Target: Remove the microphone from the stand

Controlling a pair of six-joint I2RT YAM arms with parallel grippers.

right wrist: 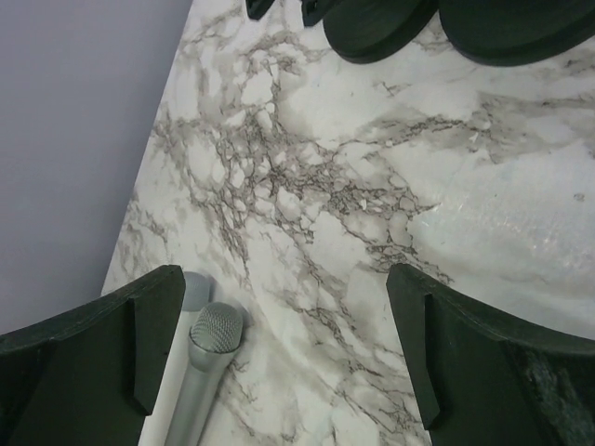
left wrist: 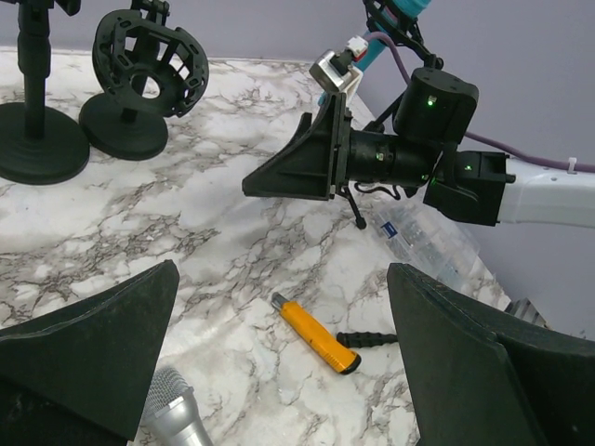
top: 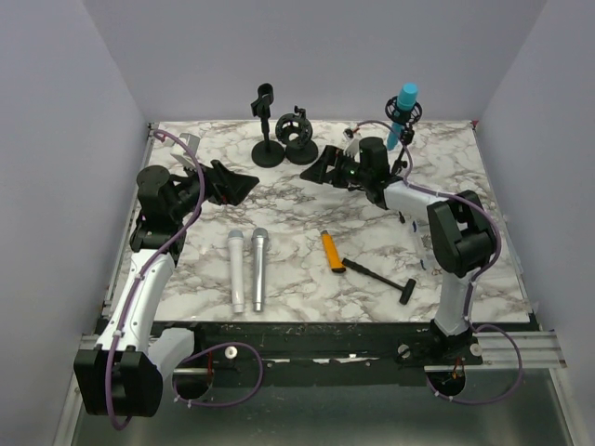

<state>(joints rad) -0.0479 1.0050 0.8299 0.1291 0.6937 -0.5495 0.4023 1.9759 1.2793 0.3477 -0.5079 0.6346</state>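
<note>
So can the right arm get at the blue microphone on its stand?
Probably yes. The blue microphone stands clear at the back, right beside that arm, nothing blocking it. The right gripper is open but points left, away from it, so it must turn first.

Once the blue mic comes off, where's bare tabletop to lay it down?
Bare marble lies between the silver microphones and the orange tool, running back to the gap between the left gripper and right gripper. The strip right of the blue microphone is bare too. Crowded: around the two black stands and the hammer.
</note>
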